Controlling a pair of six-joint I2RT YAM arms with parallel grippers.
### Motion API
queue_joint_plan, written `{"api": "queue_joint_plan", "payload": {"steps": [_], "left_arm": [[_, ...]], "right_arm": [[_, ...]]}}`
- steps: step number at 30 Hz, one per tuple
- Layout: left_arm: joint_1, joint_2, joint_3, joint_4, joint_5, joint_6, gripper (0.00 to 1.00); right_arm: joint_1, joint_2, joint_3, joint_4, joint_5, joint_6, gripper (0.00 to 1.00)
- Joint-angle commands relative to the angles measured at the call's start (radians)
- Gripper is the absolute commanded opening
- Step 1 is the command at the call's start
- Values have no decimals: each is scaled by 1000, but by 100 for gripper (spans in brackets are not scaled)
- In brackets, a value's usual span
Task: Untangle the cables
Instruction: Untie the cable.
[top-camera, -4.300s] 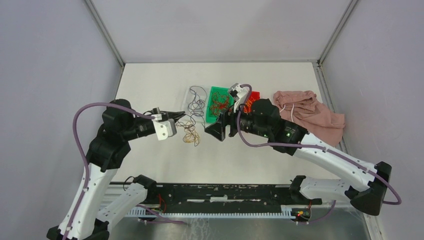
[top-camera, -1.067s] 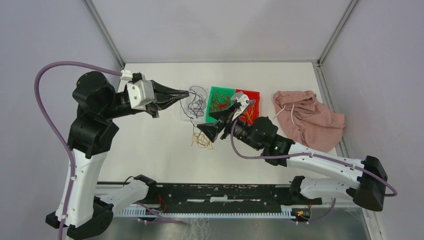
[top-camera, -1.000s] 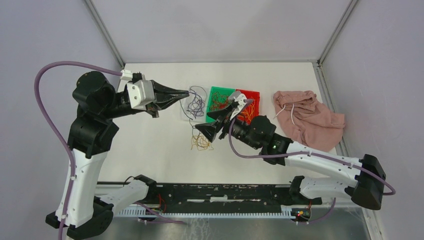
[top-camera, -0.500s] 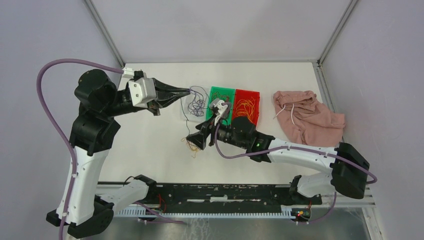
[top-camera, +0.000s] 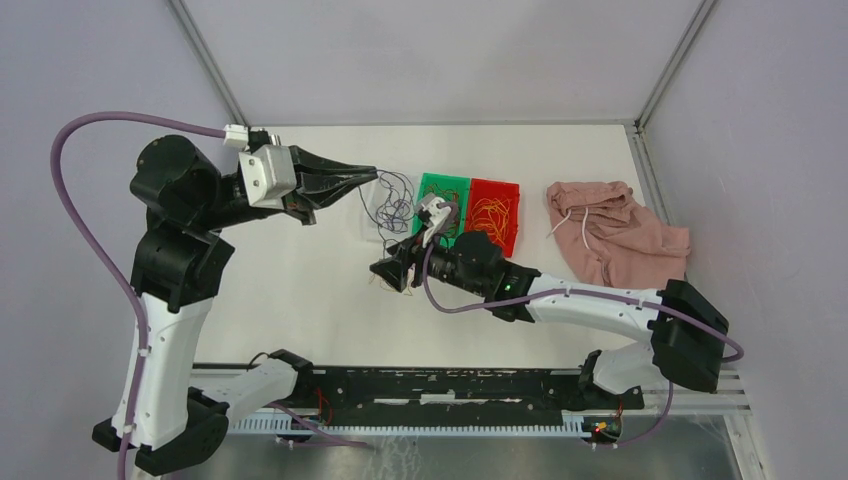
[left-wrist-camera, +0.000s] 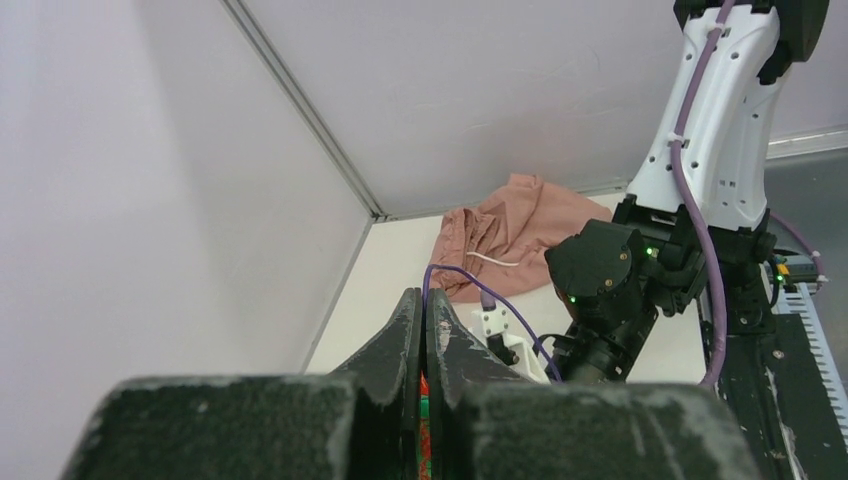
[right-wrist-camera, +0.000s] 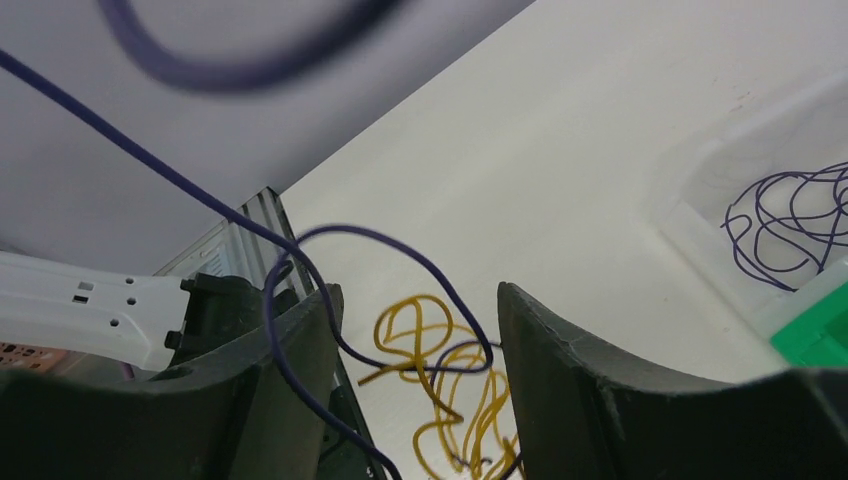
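Note:
My left gripper (top-camera: 372, 176) is raised over the table's left middle, shut on one thin dark purple cable that hangs down from its tips. In the left wrist view (left-wrist-camera: 423, 296) the jaws are pressed together. That purple cable (right-wrist-camera: 430, 268) runs taut from the upper left and loops between the open jaws of my right gripper (right-wrist-camera: 418, 292). My right gripper (top-camera: 383, 272) hovers low over a clump of yellow-orange cables (right-wrist-camera: 455, 400) hanging in the air, tangled in the purple cable. It holds nothing.
A clear bin of purple cables (top-camera: 395, 210) stands beyond the clump, also in the right wrist view (right-wrist-camera: 790, 225). Next to it stand a green bin (top-camera: 437, 185) and a red bin (top-camera: 495, 190) with cables. A pink cloth (top-camera: 615, 235) lies at the right.
My left gripper rose almost straight up with the purple cable. My right gripper moved left and down, from the bins to over the yellow clump.

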Motion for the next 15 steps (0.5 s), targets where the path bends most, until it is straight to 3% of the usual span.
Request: {"api": "queue_joint_plan", "payload": {"steps": [1, 15], "left_arm": [[-4, 3, 55, 68, 24, -60, 3], [-3, 29, 171, 70, -30, -33, 3]], "right_arm": [[6, 10, -25, 63, 44, 3, 64], [3, -49, -283, 150, 265, 83, 49]]}}
